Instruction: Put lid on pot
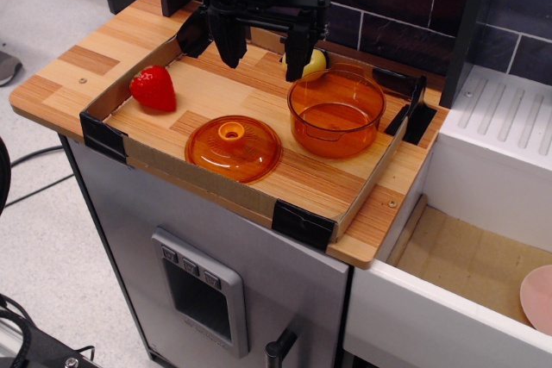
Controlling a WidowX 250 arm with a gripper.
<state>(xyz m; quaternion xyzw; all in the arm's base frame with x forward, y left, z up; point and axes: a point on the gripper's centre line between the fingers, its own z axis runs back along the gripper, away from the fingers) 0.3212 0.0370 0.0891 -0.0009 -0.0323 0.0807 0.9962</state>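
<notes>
The tool hangs wide open and empty above the back of the tabletop, while the lid lies knob-up just left of the upright pot, with a strawberry farther left.

Domed orange lid knob-up, flat beside the open, upright orange pot.
</notes>
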